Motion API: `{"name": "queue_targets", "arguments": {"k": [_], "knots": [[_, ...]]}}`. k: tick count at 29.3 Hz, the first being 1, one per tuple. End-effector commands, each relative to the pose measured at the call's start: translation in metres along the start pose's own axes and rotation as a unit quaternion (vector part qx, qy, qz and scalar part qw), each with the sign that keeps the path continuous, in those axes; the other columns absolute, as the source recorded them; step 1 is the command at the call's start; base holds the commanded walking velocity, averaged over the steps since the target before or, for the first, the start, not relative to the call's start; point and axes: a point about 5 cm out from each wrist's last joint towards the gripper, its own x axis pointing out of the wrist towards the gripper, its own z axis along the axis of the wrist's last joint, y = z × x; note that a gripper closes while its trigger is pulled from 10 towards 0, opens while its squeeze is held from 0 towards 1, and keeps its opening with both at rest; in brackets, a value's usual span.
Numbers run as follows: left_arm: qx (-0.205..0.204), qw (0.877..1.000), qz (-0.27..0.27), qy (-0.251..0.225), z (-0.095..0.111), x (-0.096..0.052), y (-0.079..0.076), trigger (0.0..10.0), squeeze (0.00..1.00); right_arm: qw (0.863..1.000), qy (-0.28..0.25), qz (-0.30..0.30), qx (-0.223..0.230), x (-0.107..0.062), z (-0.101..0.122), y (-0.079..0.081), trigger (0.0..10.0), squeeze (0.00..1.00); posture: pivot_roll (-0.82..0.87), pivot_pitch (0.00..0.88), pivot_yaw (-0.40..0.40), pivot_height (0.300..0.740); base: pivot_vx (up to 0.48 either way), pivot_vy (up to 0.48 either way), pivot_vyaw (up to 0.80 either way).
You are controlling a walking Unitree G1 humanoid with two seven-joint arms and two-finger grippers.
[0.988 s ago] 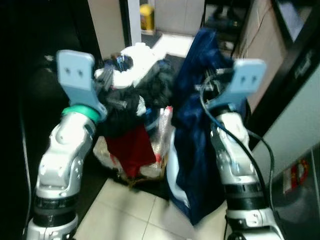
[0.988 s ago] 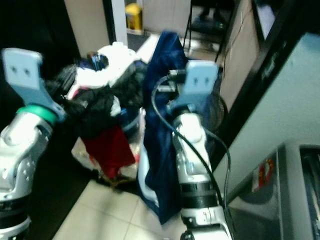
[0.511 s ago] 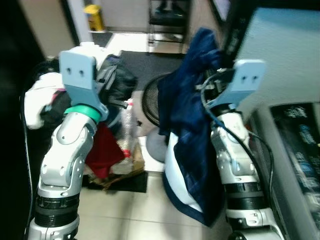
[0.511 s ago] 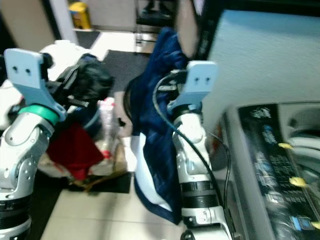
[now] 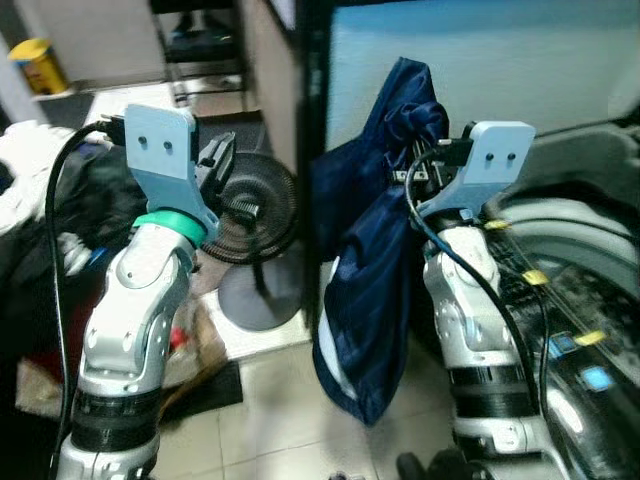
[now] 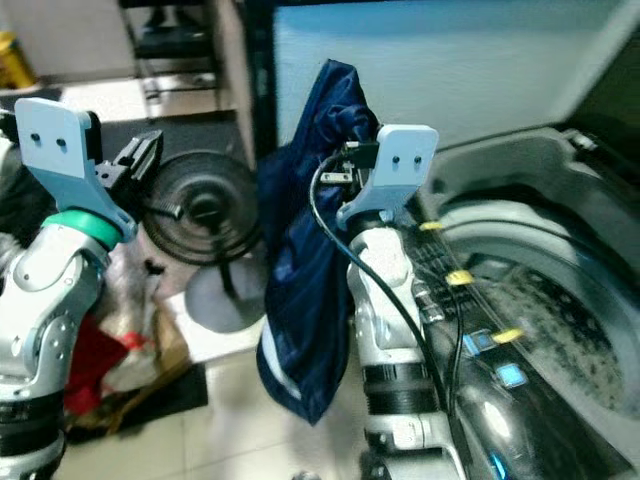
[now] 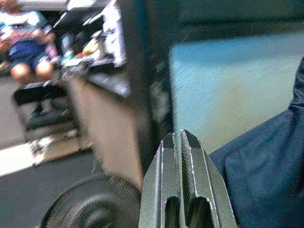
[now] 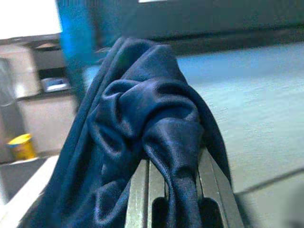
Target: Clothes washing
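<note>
Navy garment, bunched at its top in the right gripper, clamped tight between both fingers, hanging long and limp at the near left edge of the open washing machine. Looks light, soft and slick, with sheen on the folds; probably prone to sliding through a thin pinch, so best held by the gathered knot. Left gripper raised near the floor fan, pressed together, holding nothing.
</note>
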Motion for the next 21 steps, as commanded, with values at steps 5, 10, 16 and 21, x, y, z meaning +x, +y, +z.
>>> {"name": "queue_targets", "arguments": {"k": [5, 10, 16, 21], "knots": [[0.005, 1.0, -0.003, -0.017, 0.007, 0.002, 0.001, 10.0, 0.0, 0.999, -0.033, 0.005, 0.024, 0.003, 0.012, 0.004, 10.0, 0.0, 0.06, 0.0, 0.067, 0.74, 0.0, 0.0, -0.79], [0.004, 1.0, -0.004, -0.02, 0.009, 0.002, 0.002, 10.0, 0.0, 0.998, -0.05, 0.002, 0.037, 0.004, 0.019, 0.005, 10.0, 0.0, 0.06, 0.0, 0.07, 0.74, 0.0, 0.0, -0.79], [0.005, 1.0, -0.005, -0.023, 0.01, 0.003, 0.002, 10.0, 0.0, 0.998, -0.057, 0.001, 0.042, 0.005, 0.022, 0.005, 10.0, 0.0, 0.06, 0.0, 0.071, 0.74, 0.0, 0.0, -0.79], [0.003, 1.0, -0.007, -0.027, 0.012, 0.005, 0.002, 10.0, 0.0, 0.997, -0.066, -0.001, 0.047, 0.006, 0.026, 0.005, 10.0, 0.0, 0.06, 0.0, 0.077, 0.74, 0.0, 0.0, -0.79]]}}
